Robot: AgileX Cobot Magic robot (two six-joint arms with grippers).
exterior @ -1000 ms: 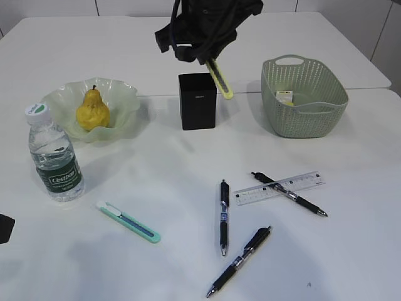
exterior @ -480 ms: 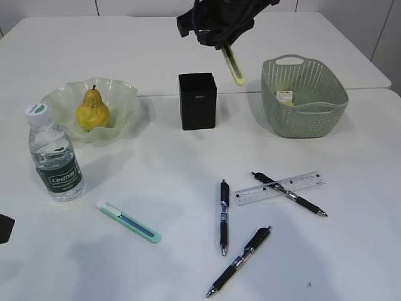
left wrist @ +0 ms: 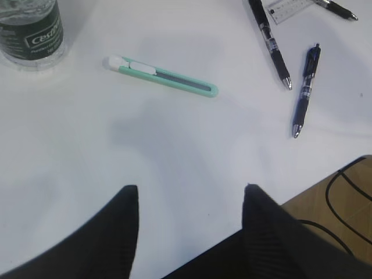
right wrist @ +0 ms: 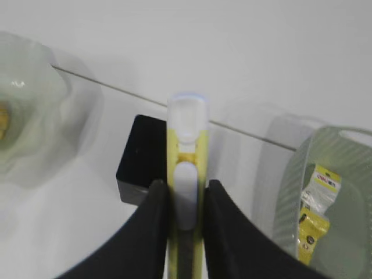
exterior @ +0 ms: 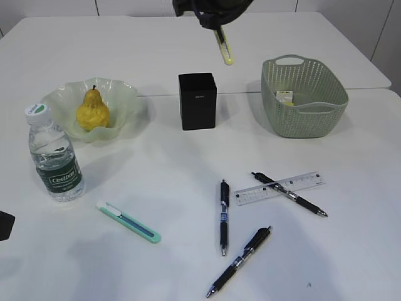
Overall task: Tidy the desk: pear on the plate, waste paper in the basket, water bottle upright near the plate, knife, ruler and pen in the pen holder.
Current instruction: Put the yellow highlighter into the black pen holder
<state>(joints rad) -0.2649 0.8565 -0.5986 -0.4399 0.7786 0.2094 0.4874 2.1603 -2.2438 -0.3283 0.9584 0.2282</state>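
Note:
My right gripper [exterior: 214,19] is shut on a yellow utility knife [exterior: 224,50] and holds it high above and just right of the black pen holder [exterior: 197,100]. In the right wrist view the knife [right wrist: 187,139] points down between my fingers [right wrist: 158,203], over the holder [right wrist: 142,157]. A green knife [exterior: 128,221], a clear ruler [exterior: 279,188] and three black pens [exterior: 223,216] lie on the table. The pear [exterior: 93,110] sits on the glass plate [exterior: 128,94]. The water bottle [exterior: 54,153] stands upright. My left gripper [left wrist: 190,189] is open and empty above the table's front.
The green basket [exterior: 304,94] stands right of the holder with a yellow-and-white wrapper [exterior: 285,97] inside. One pen [exterior: 289,194] lies across the ruler. In the left wrist view the green knife [left wrist: 160,75] lies ahead, and the table's edge [left wrist: 325,174] is at the right.
My right gripper has risen a little with the yellow knife, which was already high above the holder's right side. The left gripper has not moved.

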